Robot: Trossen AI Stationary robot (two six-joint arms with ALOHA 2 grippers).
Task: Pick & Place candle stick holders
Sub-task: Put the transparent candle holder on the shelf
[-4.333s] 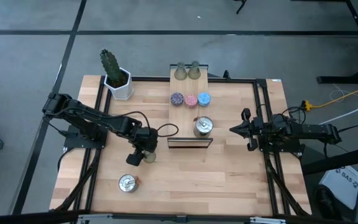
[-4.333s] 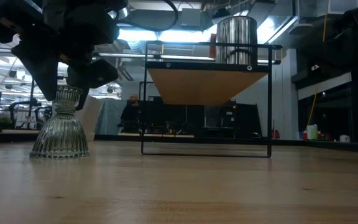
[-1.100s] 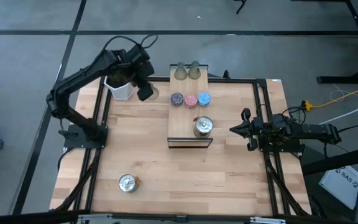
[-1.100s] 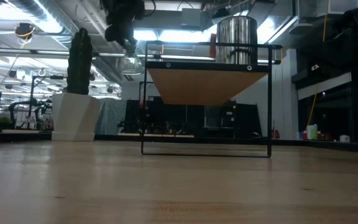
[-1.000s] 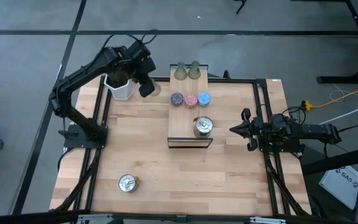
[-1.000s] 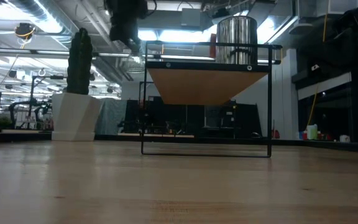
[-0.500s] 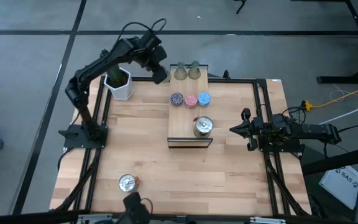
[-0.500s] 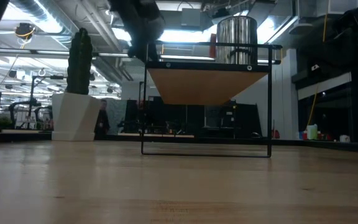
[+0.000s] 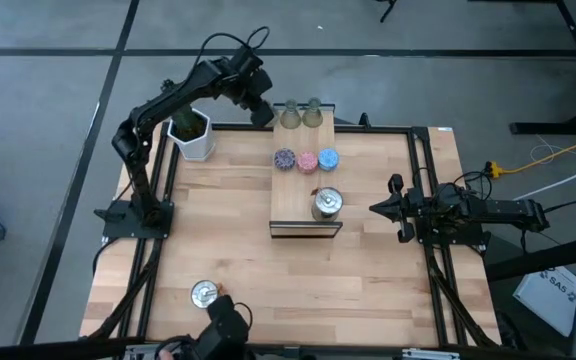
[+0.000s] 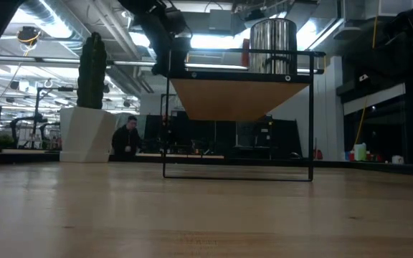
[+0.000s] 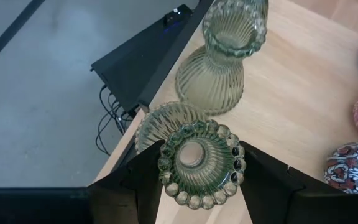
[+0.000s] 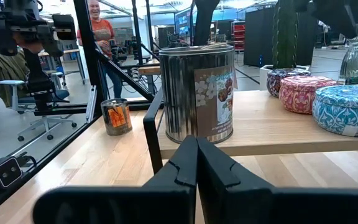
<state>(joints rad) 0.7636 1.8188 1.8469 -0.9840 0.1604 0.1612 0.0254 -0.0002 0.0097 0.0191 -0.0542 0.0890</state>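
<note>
My left gripper [image 9: 264,108] is shut on an olive-green bell-shaped holder [image 11: 199,163] at the far left corner of the light wooden board [image 9: 303,185] on the black rack. The holder's bell [image 11: 165,124] shows over the board's far edge. Two more green holders [image 9: 289,116] [image 9: 313,113] stand on the board's far end. The purple [image 9: 284,158], pink [image 9: 306,160] and blue [image 9: 328,158] holders sit in a row on their near side. One silver holder [image 9: 326,203] stands on the board's near end, and another [image 9: 205,294] stands on the table at the near left. My right gripper [image 9: 376,208] is shut and empty at the table's right. My left gripper pinches the green holder's upper cup between its two fingers [image 11: 143,180], just under the beaded rim [image 11: 166,177]. The fingers come from above, pointing down. The holder is upright, open top up. Whether its bell touches the board, I cannot tell.
A cactus [image 9: 176,100] in a white pot [image 9: 196,143] stands at the table's far left, beside my left arm. Part of another black robot arm shows at the table's near edge. People show beyond the table in the low view [image 10: 126,137] and the right wrist view [image 12: 98,25].
My left gripper has carried the green holder from the left middle of the table toward the table's right and far edge, up to the far left corner of the board. It has stayed shut on it. Part of another black robot arm has come into view at the near edge.
</note>
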